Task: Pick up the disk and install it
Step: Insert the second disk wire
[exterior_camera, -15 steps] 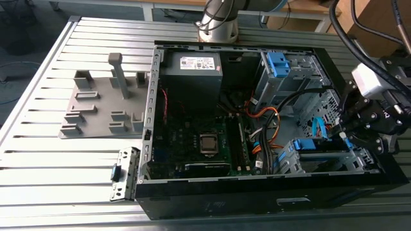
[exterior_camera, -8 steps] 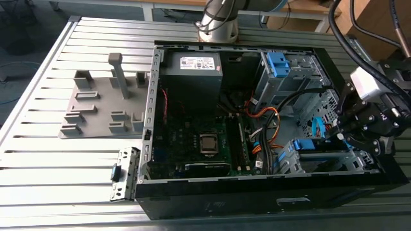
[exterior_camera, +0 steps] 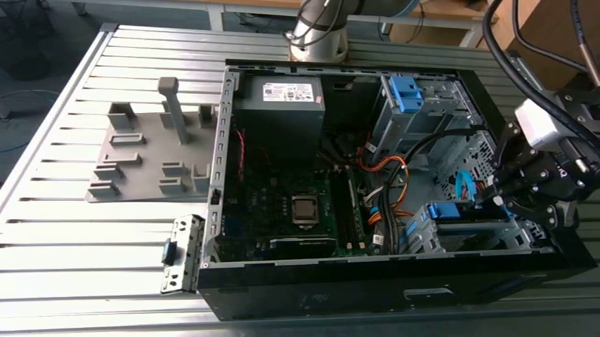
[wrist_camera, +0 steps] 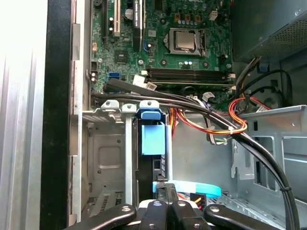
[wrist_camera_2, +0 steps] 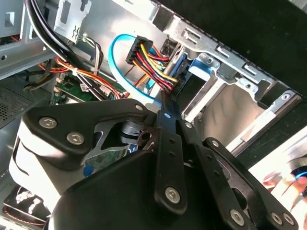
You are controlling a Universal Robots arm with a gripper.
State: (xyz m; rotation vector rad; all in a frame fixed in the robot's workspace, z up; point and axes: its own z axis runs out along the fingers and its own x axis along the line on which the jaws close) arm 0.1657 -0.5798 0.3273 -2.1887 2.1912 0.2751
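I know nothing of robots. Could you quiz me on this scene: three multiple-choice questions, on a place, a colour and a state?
1. Where is the grey holder? A on the floor; B on the table, at the exterior view's left of the computer case; C atop a shelf.
2. The disk has a bracket that is: A red; B blue; C yellow.
3. The computer case is: A open; B closed; C wrapped.
Answers: B, it rests on the table; B, blue shows in the drive cage; A, its motherboard lies exposed.

No legible print anywhere, not even on the power supply's white sticker (exterior_camera: 291, 92).
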